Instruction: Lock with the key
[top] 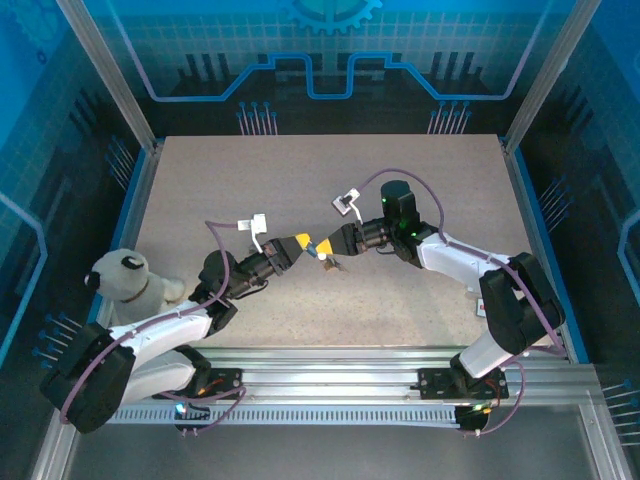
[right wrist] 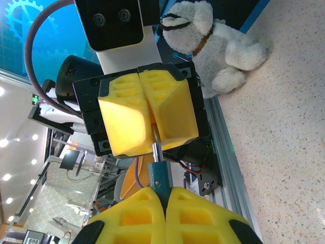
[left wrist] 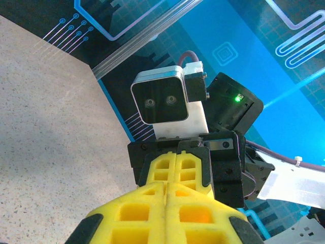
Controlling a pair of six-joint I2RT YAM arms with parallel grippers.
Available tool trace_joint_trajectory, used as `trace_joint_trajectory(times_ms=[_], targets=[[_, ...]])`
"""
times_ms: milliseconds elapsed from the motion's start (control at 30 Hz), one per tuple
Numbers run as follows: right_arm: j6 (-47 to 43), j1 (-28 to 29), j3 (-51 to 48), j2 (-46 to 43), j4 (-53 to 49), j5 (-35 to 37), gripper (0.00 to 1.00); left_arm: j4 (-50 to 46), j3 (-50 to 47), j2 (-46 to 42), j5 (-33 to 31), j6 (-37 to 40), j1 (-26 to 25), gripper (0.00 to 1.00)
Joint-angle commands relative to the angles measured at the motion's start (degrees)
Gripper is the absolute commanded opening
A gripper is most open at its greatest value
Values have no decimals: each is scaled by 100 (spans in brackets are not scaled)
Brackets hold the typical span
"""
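- The key [right wrist: 158,175] sticks out of the right gripper [right wrist: 165,211]. Its metal blade meets the seam between the left gripper's [right wrist: 149,109] yellow fingers, above mid-table [top: 400,180].
- No lock is discernible, and what the left fingers hold cannot be told.
- Both grippers are shut; the right one pinches the key's teal head.

Table [top: 408,170]: speckled beige top, bounded by aluminium rails. One plush dog [top: 128,280], white and grey, sits on it at the near-left corner, apparently leaning against the left rail. The surface right of the dog is bare but for small white items by the right arm.
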Motion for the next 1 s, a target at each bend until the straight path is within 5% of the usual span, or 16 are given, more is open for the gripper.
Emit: trace_joint_trajectory(times_ms=[0, 967], targets=[[81, -100, 361, 31, 519, 804, 0, -328, -59, 96, 900, -13, -359, 0], [142, -86, 490, 119, 458, 965, 0, -278, 18, 230, 921, -21, -440, 0]])
